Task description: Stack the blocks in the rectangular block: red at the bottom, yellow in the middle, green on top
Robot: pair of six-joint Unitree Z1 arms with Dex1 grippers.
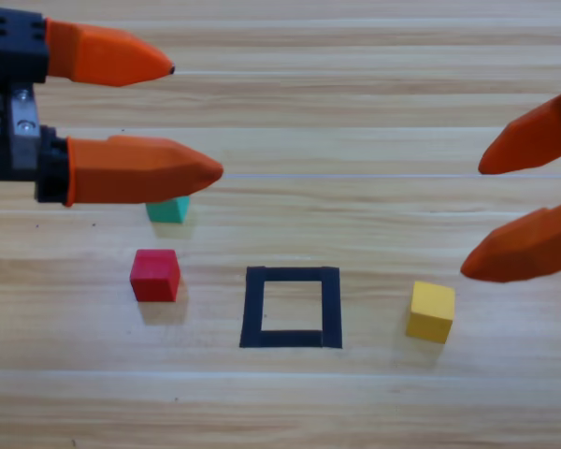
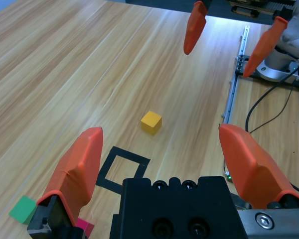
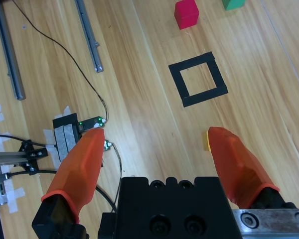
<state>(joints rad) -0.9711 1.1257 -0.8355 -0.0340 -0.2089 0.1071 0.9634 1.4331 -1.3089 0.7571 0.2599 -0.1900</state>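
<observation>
Blocks (image 1: 155, 275) apart on wooden table (image 1: 355, 122); left tool (image 1: 194, 120), right tool (image 1: 472, 215) released.

A pale wooden plank table (image 1: 355, 402) carries a flat hollow square outline of black tape (image 1: 291, 307). Left of that square sits a small matte red cube (image 1: 155, 275); farther up-left lies a small teal-green cube (image 1: 168, 210). Right of the square rests a small yellow cube (image 1: 431, 311).
</observation>
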